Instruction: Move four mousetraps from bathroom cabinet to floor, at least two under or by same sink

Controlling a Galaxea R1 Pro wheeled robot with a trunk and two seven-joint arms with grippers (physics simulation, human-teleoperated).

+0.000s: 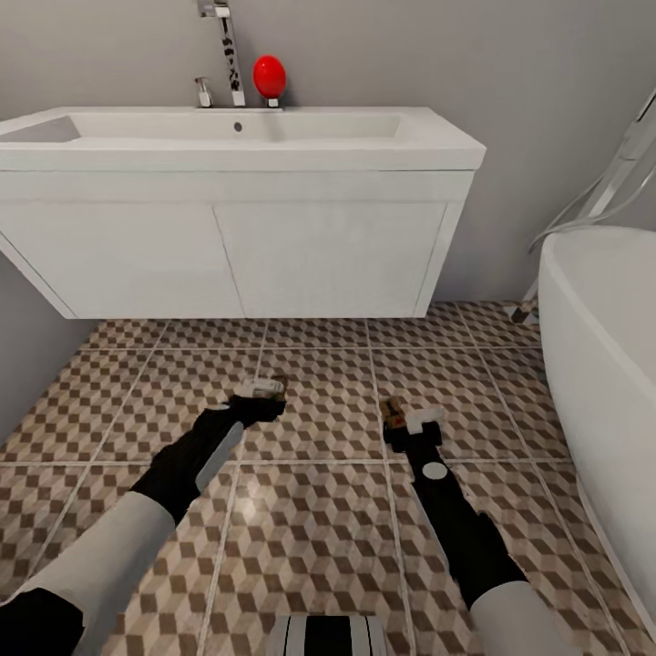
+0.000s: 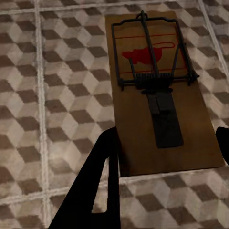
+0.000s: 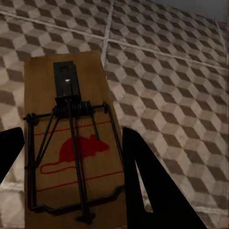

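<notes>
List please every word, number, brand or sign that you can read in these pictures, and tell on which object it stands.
No words, numbers or brand names can be read anywhere.
Mousetrap between the left gripper's fingers: a red mouse picture with red lines, no text.
Mousetrap between the right gripper's fingers: the same red mouse picture, no text.
Sink cabinet, tap and bathtub: plain, no markings.

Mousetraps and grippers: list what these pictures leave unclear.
- Head view: left mousetrap mostly hidden behind the left gripper; right mousetrap too small for detail.
- Left wrist view: whether the fingers touch the board.
- Right wrist view: mousetrap cut off by the edge.
- Whether either trap rests on the floor.
</notes>
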